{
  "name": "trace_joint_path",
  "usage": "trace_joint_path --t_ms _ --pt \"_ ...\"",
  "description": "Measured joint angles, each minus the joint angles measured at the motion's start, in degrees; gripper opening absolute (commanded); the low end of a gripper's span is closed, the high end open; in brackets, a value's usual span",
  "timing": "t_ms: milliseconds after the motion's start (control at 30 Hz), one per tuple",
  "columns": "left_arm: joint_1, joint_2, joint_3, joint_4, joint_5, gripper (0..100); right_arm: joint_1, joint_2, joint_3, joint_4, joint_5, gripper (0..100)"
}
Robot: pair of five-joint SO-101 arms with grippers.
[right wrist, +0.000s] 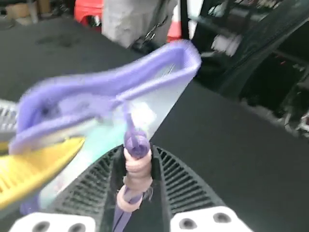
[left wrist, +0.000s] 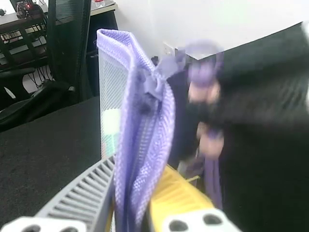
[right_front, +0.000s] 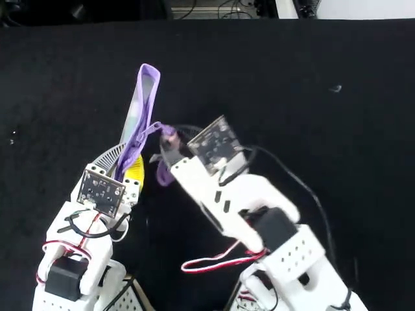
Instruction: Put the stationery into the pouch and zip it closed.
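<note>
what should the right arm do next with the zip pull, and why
Probably draw the zip pull along the pouch's edge with the right gripper. The pull is pinched in it, and the left gripper clamps the pouch's near end, bracing it.

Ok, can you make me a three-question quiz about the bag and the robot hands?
1. Where is the pouch?
A. In the left gripper
B. In a person's hand
C. Inside a box

2. What colour is the pouch's edge?
A. Green
B. Purple
C. Red

3. The right gripper is:
A. Wide open and empty
B. Shut on the zip pull
C. Holding a pencil

Answers:
1. A, the left gripper clamps the pouch's end.
2. B, the fabric trim is purple in every view.
3. B, the zip pull sits pinched in the right gripper.
</note>
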Motion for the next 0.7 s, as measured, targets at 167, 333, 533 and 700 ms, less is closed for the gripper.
trace_joint_path --t_ms 167,333,533,700 --pt "0.1 0.0 0.0 0.0 0.0 3 2.2 0.6 -9.1 2.9 3.7 1.1" --pt "0.1 0.0 -0.4 1.1 -0.1 3 3.3 9.7 -17.3 3.0 5.5 1.1" --pt "0.1 0.0 -0.4 1.1 -0.1 3 6.7 25.3 -28.7 3.1 5.9 1.1" --pt "0.1 0.0 -0.4 1.1 -0.2 3 10.1 34.1 -37.0 3.1 5.9 1.1"
